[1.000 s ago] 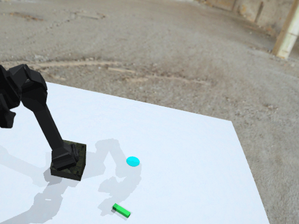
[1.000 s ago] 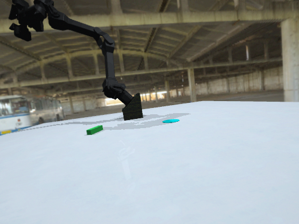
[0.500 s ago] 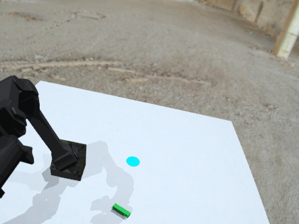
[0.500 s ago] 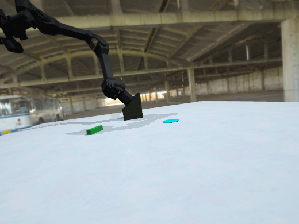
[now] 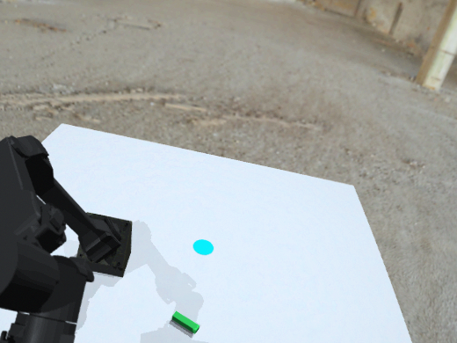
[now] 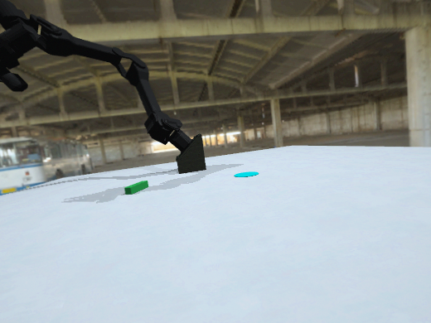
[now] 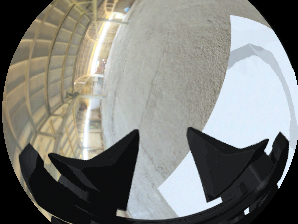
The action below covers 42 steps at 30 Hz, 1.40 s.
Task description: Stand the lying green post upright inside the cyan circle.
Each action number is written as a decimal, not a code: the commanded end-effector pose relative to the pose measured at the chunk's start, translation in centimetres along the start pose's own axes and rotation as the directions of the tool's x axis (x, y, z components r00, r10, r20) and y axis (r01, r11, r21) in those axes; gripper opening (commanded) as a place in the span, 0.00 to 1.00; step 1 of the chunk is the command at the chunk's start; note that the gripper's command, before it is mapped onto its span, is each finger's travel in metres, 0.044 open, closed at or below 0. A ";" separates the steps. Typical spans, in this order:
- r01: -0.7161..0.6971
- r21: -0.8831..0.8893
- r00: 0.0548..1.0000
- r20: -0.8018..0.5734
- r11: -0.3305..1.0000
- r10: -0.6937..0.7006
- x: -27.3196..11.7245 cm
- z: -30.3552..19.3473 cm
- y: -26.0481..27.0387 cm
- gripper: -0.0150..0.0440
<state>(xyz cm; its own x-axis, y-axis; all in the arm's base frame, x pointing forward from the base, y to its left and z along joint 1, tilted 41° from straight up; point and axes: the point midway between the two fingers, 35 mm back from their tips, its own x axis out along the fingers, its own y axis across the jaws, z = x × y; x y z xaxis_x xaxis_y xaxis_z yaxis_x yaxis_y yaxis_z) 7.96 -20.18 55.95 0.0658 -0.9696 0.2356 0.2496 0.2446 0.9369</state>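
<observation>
The green post [image 5: 185, 322] [image 6: 137, 187] lies on its side on the white table, near the front in the top view and left of the circle in the exterior view. The cyan circle [image 5: 203, 247] [image 6: 246, 175] is a flat disc on the table, with nothing on it. My gripper [image 7: 163, 132] is open and empty, its two black fingers well apart in the wrist view. It is high up at the far left in the exterior view, above and away from the post. Its fingertips cannot be made out in the top view. Neither post nor circle shows in the wrist view.
The arm's dark base block [image 5: 126, 248] [image 6: 191, 159] stands on the white table [image 5: 286, 220] [image 6: 249, 248] [image 7: 260, 95], left of the circle. The arm's shadow falls across the table between base and post. The table's far edge and right edge show in the top view.
</observation>
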 end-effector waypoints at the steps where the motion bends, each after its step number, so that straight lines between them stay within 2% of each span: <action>1: 0.049 -0.105 0.994 -0.091 0.993 -0.059 0.7 -3.7 -1.7 0.65; 11: 0.094 -0.320 0.950 -0.254 0.943 -0.181 0.5 -10.4 -5.4 0.65; 20: 0.073 -0.510 0.880 -0.371 0.857 -0.296 -1.1 -15.8 -8.8 0.65; 30: -0.015 -0.693 0.783 -0.457 0.721 -0.423 -3.9 -20.9 -12.7 0.65; 42: -0.190 -0.838 0.658 -0.496 0.512 -0.567 -8.4 -25.2 -17.3 0.65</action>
<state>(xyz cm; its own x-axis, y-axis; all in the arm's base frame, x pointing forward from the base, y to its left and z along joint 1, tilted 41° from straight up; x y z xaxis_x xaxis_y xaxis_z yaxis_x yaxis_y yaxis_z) 26.59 -17.17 33.53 0.3917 -0.8039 -0.4475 0.9105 0.2685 0.3146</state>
